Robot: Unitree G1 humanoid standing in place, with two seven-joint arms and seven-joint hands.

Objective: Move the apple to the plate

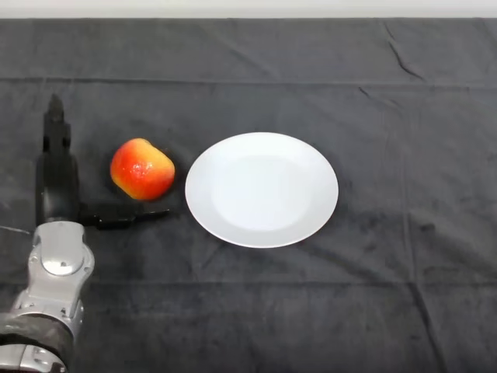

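Head view: your robot hand (58, 183) sits spread wide, fingers straight and pointing away from you, thumb (128, 215) stuck out sideways under the near side of the apple (142, 169). The apple rests on the worktop (388, 295) in the crook between fingers and thumb, nothing closed on it yet, so that looks like a cradle set up for a grasp or a push. The plate (262, 189) lies just past the apple, on its far side from the robot hand, bare. The apple is roundish with no clear long axis; you can't make out a stem.
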